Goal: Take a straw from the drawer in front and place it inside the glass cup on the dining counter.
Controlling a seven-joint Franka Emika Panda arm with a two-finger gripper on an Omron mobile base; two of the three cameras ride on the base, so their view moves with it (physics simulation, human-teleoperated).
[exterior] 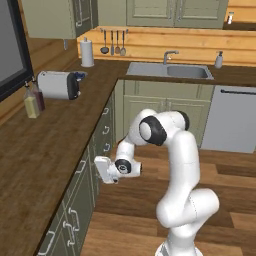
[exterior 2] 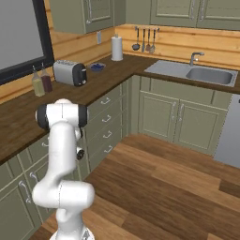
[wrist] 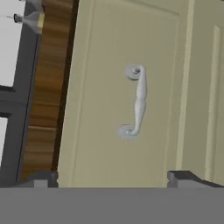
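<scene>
The step in hand looks like opening the drawer (wrist: 131,96) that should hold the straw, and it is best done by centring the gripper (wrist: 113,177) on the silver handle (wrist: 135,101) before moving in. In the hand view the handle sits at about twelve o'clock from the two dark fingertips (wrist: 41,178), well apart from them, so the hand needs to advance straight along its own axis, straddle the bar, close firmly and only then pull squarely outward, keeping the pull in line with the drawer's travel so the front does not bind. The jaws stand as wide as they go and hold nothing. The drawer front is a flat sage-green panel, fully closed, and the handle is a pale grey curved bar with a round mount at each end. In the left base view the gripper (exterior: 102,169) points toward the cabinet fronts under the dark wood counter (exterior: 45,145), at roughly nine o'clock from the arm's elbow.
</scene>
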